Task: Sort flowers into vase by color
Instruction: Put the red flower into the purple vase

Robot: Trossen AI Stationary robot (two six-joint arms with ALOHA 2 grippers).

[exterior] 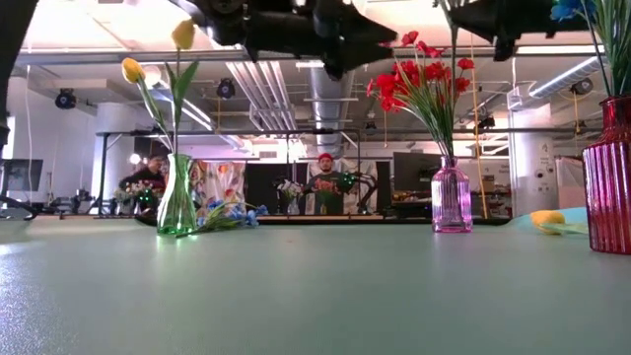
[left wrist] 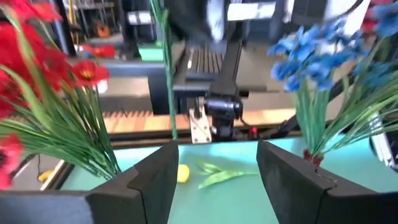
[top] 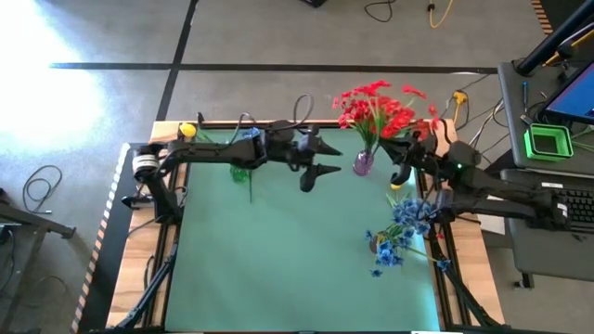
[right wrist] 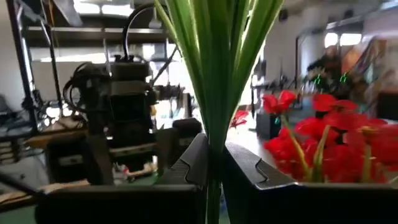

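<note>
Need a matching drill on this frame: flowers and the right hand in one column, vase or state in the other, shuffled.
1. red flowers
2. blue flowers
3. upright yellow tulips
4. right hand

A. in the red vase
B. in the green vase
C. shut on a green stem
D. in the pink vase

Pairs: 1-D, 2-A, 3-B, 4-C

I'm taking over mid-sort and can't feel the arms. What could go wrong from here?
1. The right pincer is shut on a flower stem close to the pink vase of red flowers; a swing could tip that narrow vase.
2. The left pincer, open, hangs near the same vase, so the arms could collide.
3. A yellow flower lies on the table beside the red vase and could be swept off.
</note>
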